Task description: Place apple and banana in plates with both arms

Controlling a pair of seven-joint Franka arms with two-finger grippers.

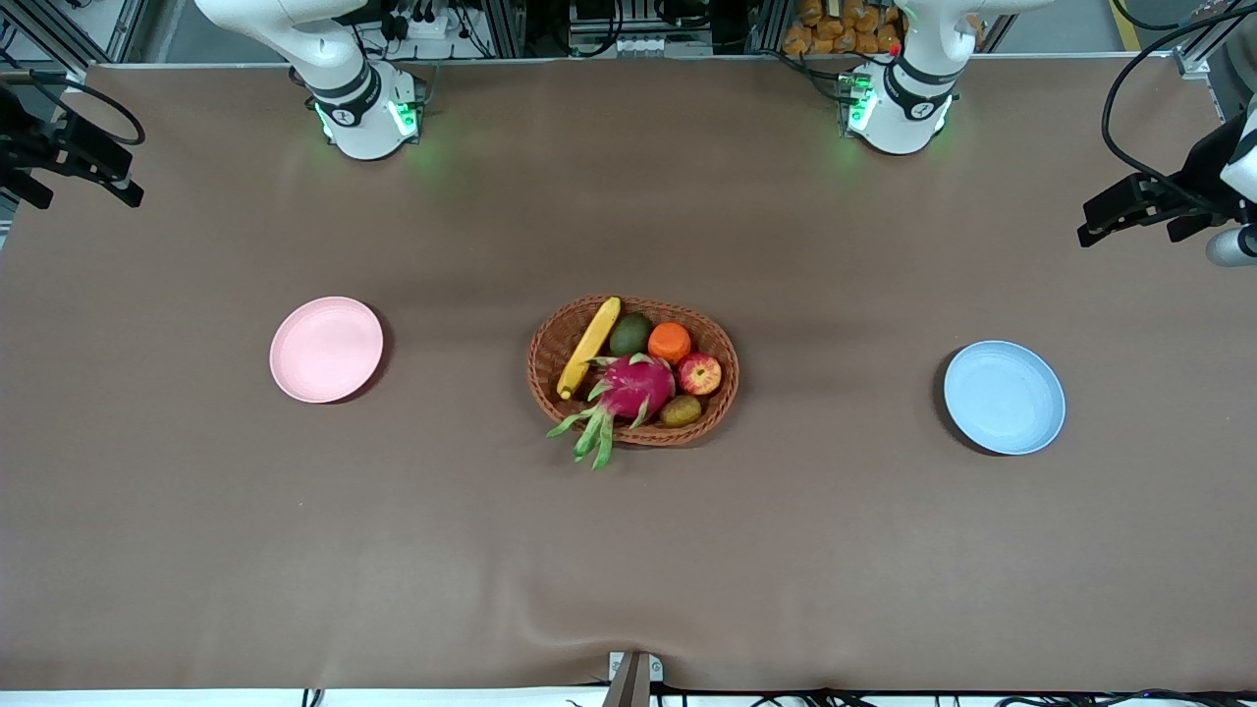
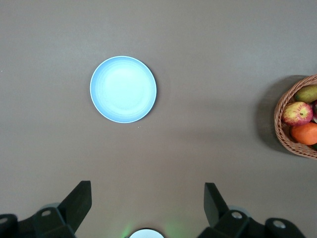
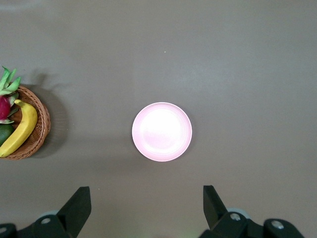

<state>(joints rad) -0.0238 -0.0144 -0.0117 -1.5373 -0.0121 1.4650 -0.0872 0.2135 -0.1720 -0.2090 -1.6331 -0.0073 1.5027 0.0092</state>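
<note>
The red apple (image 1: 699, 374) (image 2: 297, 113) and the yellow banana (image 1: 590, 346) (image 3: 20, 130) lie in the wicker basket (image 1: 536, 365) at the table's middle. The pink plate (image 1: 326, 350) (image 3: 162, 132) sits bare toward the right arm's end. The light blue plate (image 1: 1004, 397) (image 2: 123, 89) sits bare toward the left arm's end. My left gripper (image 2: 147, 191) hangs high over the table by the blue plate, open and holding nothing. My right gripper (image 3: 146, 194) hangs high by the pink plate, open too. Both arms wait.
The basket also holds a magenta dragon fruit (image 1: 633, 388), an orange fruit (image 1: 670, 342), a green avocado (image 1: 629, 334) and a brown kiwi (image 1: 680, 410). A brown cloth covers the table. A metal bracket (image 1: 633, 676) sits at the edge nearest the front camera.
</note>
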